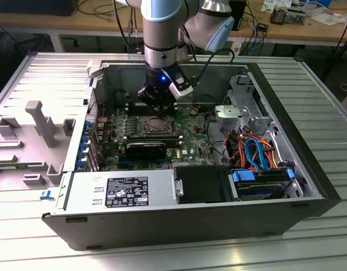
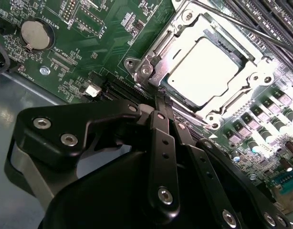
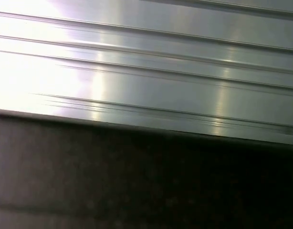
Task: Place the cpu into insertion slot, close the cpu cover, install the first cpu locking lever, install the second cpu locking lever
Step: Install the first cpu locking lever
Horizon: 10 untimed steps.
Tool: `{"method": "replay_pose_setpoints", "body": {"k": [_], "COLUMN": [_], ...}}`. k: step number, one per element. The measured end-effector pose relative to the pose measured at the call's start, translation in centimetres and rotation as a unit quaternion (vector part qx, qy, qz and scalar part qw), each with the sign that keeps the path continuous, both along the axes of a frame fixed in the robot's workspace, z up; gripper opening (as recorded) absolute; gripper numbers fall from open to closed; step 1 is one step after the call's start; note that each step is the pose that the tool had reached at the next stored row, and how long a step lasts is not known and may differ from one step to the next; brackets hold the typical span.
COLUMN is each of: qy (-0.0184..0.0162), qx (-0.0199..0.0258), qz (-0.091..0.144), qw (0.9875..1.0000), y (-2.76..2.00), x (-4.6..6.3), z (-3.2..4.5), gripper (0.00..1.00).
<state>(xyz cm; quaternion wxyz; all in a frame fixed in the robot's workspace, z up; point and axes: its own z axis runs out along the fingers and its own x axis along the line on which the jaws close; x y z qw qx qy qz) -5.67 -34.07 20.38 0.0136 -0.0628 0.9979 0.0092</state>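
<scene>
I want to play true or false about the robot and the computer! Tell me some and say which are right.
1. The shiny chip sits inside its square socket. True.
2. The gripper is holding the chip up in the air. False: the chip lies in the socket.
3. The gripper hangs close beside the socket. True.
4. The circuit board is red. False: it is green.
5. A round silver battery sits on the board. True.
</scene>
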Motion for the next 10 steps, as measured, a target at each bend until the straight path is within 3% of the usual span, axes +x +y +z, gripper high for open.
{"method": "replay_pose_setpoints", "body": {"k": [6,10], "qy": [0.0002,0.0003], "qx": [-0.0001,0.0000], "qz": [0.000,0.000], "qw": [1.0000,1.0000], "y": [-0.32,-0.29], "x": [0.2,1.1], "z": [-0.01,-0.08], "gripper": [0.11,0.11]}}
